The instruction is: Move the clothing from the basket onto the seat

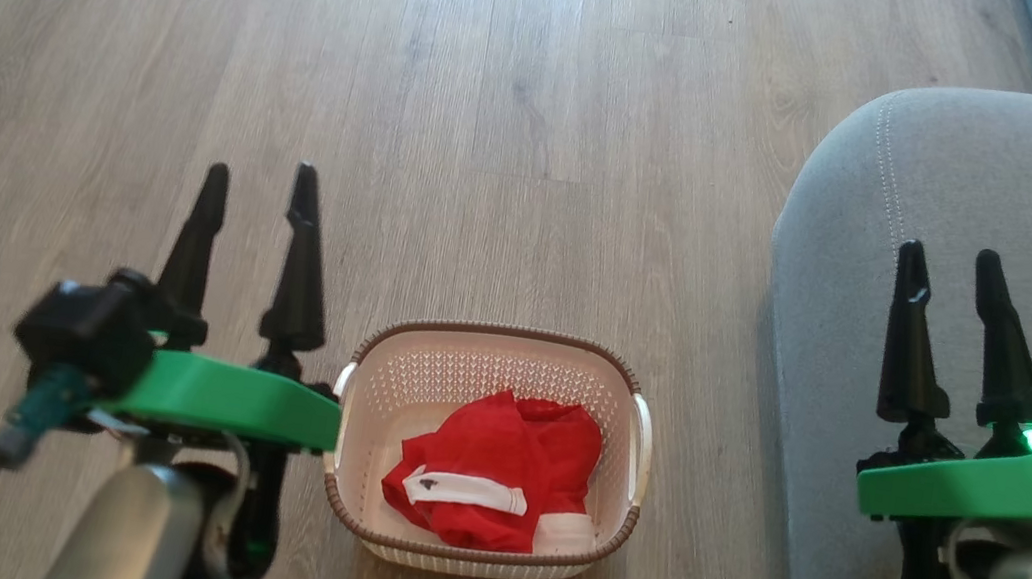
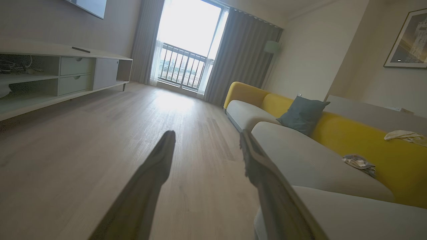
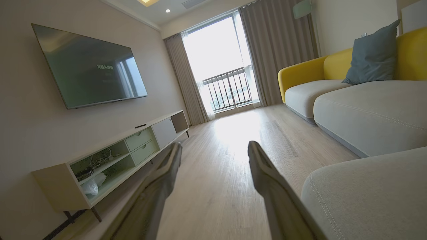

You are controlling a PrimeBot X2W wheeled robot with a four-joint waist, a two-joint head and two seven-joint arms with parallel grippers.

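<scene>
Left pincer [image 2: 207, 134], fingers apart, above wood floor [image 2: 100, 150] beside basket

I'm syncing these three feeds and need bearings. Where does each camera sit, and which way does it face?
Head view: on the head, looking down at the floor, basket of clothing and seat; left jaws lower left, right jaws lower right, both open.
Left wrist view: on the left wrist, facing along the room to the window; own jaws at bottom.
Right wrist view: on the right wrist, facing that window; own jaws at bottom.
Shared: both wrist views show window, cabinet, cushion.
</scene>
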